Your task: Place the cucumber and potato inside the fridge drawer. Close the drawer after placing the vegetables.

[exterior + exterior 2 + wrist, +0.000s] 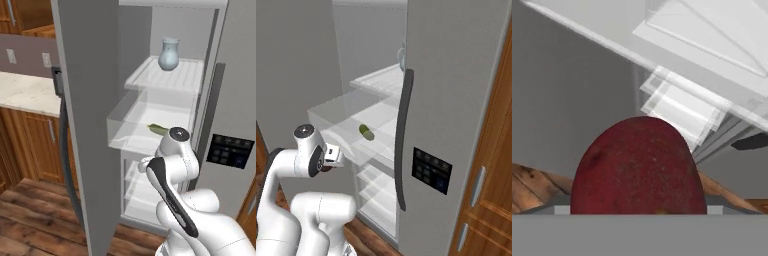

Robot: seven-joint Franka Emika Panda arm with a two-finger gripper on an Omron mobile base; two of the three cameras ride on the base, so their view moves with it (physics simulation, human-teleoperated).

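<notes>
So in the left base view the fridge drawer (131, 127) is pulled out and open, with the cucumber (158, 129) already lying inside near the back right; a pale vase (169, 54) sits on the wire shelf (167, 75) above it. The arm is folded up right in front of the drawer. From the right base view, same story — cucumber (366, 132) on the drawer (336, 117) floor, and the hand sits low, just below the drawer's front edge, well to the left of the fridge door handle (402, 140). In the hand view the potato (638, 167) sits right up against the camera, so I'd say the gripper is clamped on it, though the fingertips themselves are hidden behind it. Progress as I read it: one veggie in, potato being carried but not in yet, and the drawer not yet closed.
</notes>
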